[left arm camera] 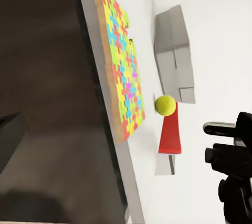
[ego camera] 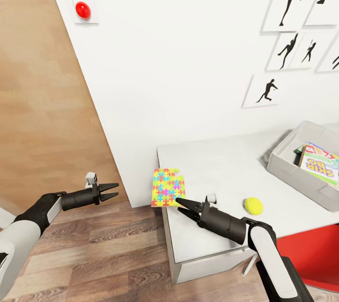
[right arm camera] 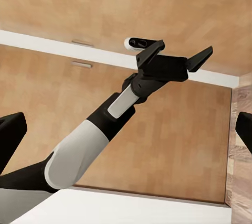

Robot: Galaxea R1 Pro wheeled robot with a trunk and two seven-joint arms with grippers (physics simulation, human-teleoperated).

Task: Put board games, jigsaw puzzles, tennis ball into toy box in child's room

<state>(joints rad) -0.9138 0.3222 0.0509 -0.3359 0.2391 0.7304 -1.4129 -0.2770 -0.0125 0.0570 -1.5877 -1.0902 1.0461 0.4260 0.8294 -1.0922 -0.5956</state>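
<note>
A multicoloured jigsaw puzzle point(ego camera: 168, 187) point(left arm camera: 122, 66) lies on the table's point(ego camera: 221, 165) left side and overhangs its edge. The yellow-green tennis ball point(ego camera: 253, 205) point(left arm camera: 165, 105) rests to its right. At the far right, the grey toy box point(ego camera: 282, 163) point(left arm camera: 176, 51) holds a yellow-green board game point(ego camera: 321, 166) on top of other boxes. My right gripper point(ego camera: 183, 207) is open just beside the puzzle's near right corner. My left gripper point(ego camera: 113, 190) point(right arm camera: 176, 59) hangs open over the floor, left of the table. The bed is out of view.
A wooden wardrobe door point(ego camera: 47, 104) stands at the left and wood-plank floor point(ego camera: 108, 255) lies below my left arm. A red object point(ego camera: 310, 255) sits under the table's right end. A white wall with a red button point(ego camera: 83, 10) and silhouette pictures backs the table.
</note>
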